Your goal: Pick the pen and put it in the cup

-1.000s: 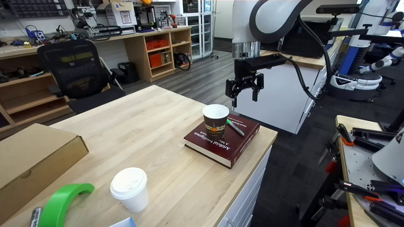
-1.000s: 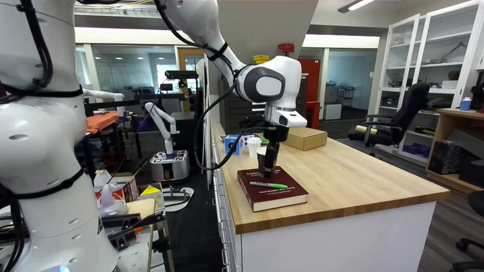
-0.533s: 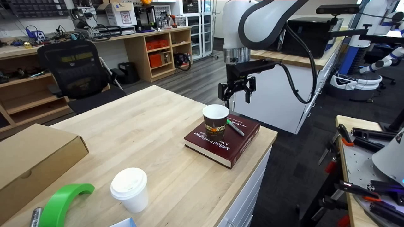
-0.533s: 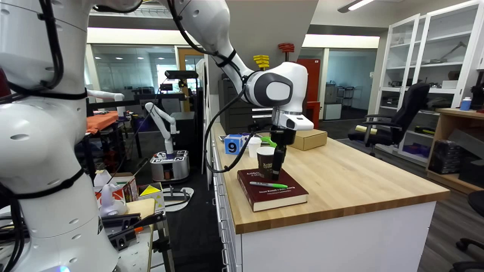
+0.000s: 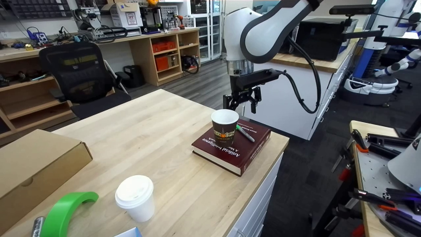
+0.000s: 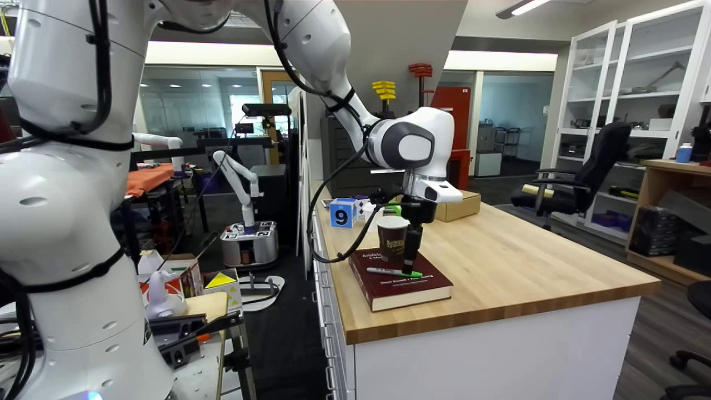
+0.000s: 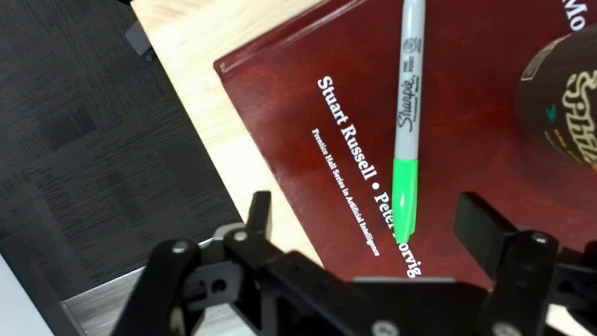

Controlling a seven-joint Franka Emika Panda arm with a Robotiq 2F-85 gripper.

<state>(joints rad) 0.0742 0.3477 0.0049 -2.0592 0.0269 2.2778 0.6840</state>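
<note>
The pen is a slim grey marker with a bright green cap; in the wrist view the pen point(image 7: 409, 116) lies flat on the dark red book point(image 7: 289, 107). It also shows in both exterior views, as the pen point(image 5: 246, 133) and the pen point(image 6: 387, 271). The dark brown paper cup point(image 5: 224, 132) with a pale rim stands upright on the book beside the pen; the cup point(image 6: 392, 240) hides part of the gripper in an exterior view. My gripper point(image 7: 366, 210) is open and empty above the book, its fingers spread either side of the green cap's line, apart from it.
A white lidded cup point(image 5: 135, 197), a green arch point(image 5: 64, 214) and a cardboard box point(image 5: 39, 164) are farther along the wooden table point(image 5: 148, 131). A blue box marked 9 point(image 6: 342, 213) stands near them. The book lies close to the table's corner and edge.
My gripper has come down toward the book and shifted left in an exterior view, nearer the pen's cap end. It stays open. The pen, cup and book have not moved.
</note>
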